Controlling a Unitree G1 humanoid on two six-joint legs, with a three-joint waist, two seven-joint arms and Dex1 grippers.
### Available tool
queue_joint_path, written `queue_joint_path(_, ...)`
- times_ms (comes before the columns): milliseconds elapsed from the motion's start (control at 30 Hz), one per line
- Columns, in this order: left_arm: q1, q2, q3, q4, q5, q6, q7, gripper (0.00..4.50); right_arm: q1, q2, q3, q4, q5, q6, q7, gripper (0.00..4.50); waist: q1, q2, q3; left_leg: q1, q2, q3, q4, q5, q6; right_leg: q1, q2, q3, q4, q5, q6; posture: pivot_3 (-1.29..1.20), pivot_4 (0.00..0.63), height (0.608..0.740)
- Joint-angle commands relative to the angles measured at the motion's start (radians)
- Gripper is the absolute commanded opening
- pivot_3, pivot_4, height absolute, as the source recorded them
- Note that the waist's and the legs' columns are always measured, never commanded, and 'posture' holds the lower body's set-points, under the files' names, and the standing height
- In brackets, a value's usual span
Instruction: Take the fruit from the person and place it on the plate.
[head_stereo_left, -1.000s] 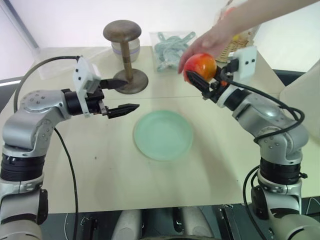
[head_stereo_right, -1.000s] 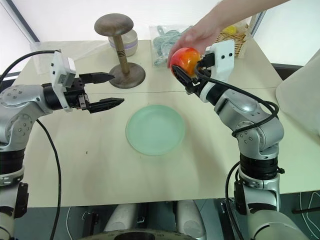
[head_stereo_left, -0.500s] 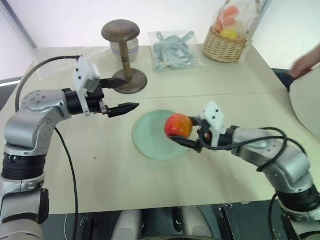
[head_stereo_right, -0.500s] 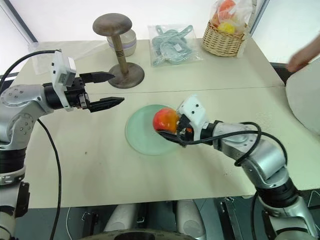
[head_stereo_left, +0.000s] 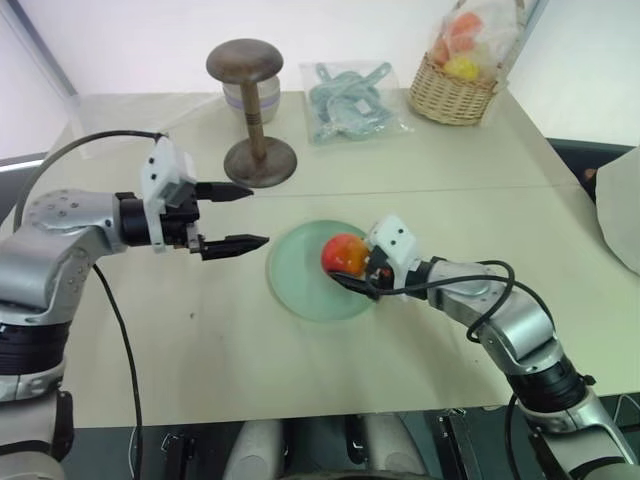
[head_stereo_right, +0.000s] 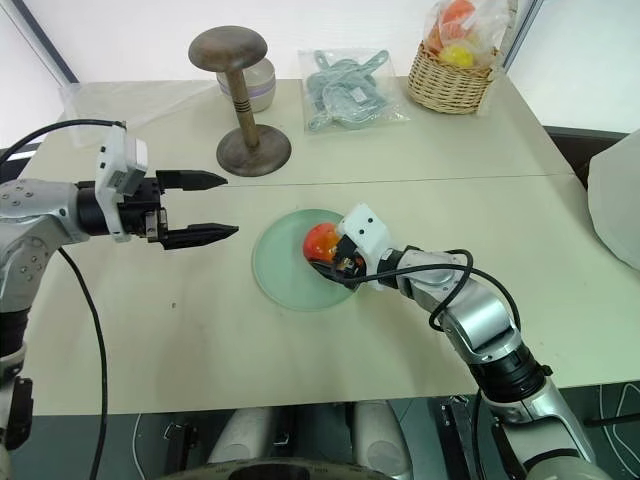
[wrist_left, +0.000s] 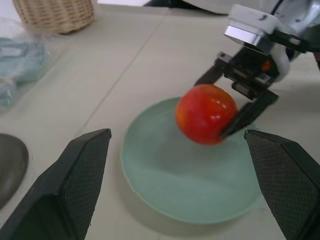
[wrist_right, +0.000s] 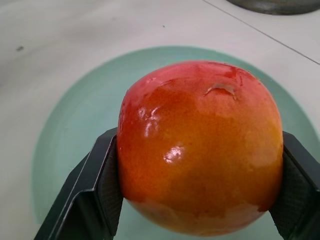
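Red-orange fruit (head_stereo_left: 345, 254) being clamped by right gripper (head_stereo_left: 352, 272) over mint plate (head_stereo_left: 300, 290) for release; left gripper (head_stereo_left: 235, 216) idling, fingers apart.

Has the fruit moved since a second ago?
Yes. The fruit, gripped in the right claw, came down from near the person's hand to over the plate.
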Motion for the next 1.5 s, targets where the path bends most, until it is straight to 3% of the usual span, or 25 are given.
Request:
queue_joint_path(33,0.02,0.061,0.03,-0.035,-0.01,-0.011,-0.063,4.5,-0.022,0.021,-0.008,0.001,-0.023,-0.03,0.015,3.01,0.0,0.0,0.0,0.0,0.0,0.0,0.0,0.0,0.0,0.0,0.0,0.0,0.0,0.0,0.0,0.0,0.15,0.74)
queue_joint_path(333,0.064,0.144,0.005,-0.022,0.034,-0.065,-0.16,4.5,-0.031,0.051,-0.017,0.025,-0.053,-0.037,0.041,3.01,0.0,0.0,0.0,0.0,0.0,0.0,0.0,0.0,0.0,0.0,0.0,0.0,0.0,0.0,0.0,0.0,0.15,0.74)
queue_joint_path(733,0.064,0.147,-0.041,0.019,0.137,-0.162,-0.208,4.5,-0.04,0.077,-0.035,0.015,-0.049,-0.014,0.056,3.01,0.0,0.0,0.0,0.0,0.0,0.0,0.0,0.0,0.0,0.0,0.0,0.0,0.0,0.0,0.0,0.0,0.15,0.74)
queue_joint_path(833,0.052,0.14,-0.048,0.031,0.147,-0.168,-0.209,4.5,-0.039,0.078,-0.04,0.008,-0.041,-0.011,0.062,4.42,0.0,0.0,0.0,0.0,0.0,0.0,0.0,0.0,0.0,0.0,0.001,0.0,0.0,0.0,0.0,0.0,0.15,0.74)
queue_joint_path(1100,0.028,0.122,-0.054,0.047,0.146,-0.167,-0.203,4.5,-0.045,0.07,-0.061,-0.031,-0.033,0.021,0.058,4.47,0.0,0.0,0.0,0.0,0.0,0.0,0.0,0.0,0.0,0.0,0.001,-0.001,0.0,0.0,0.0,0.0,0.15,0.74)
queue_joint_path(1300,0.018,0.116,-0.053,0.047,0.138,-0.159,-0.204,4.5,-0.055,0.011,-0.183,-0.173,0.054,0.145,0.062,4.47,0.001,0.001,0.0,0.0,0.0,0.0,0.0,0.0,0.0,0.0,0.001,-0.001,0.0,0.0,0.0,0.0,0.15,0.74)
queue_joint_path(1500,0.005,0.117,-0.055,0.064,0.143,-0.167,-0.219,4.5,-0.016,-0.133,-0.485,-0.381,0.315,0.355,0.106,4.47,0.003,0.001,0.001,0.0,0.0,0.0,0.0,0.0,0.0,0.0,0.0,-0.001,0.0,0.0,0.0,0.0,0.15,0.74)
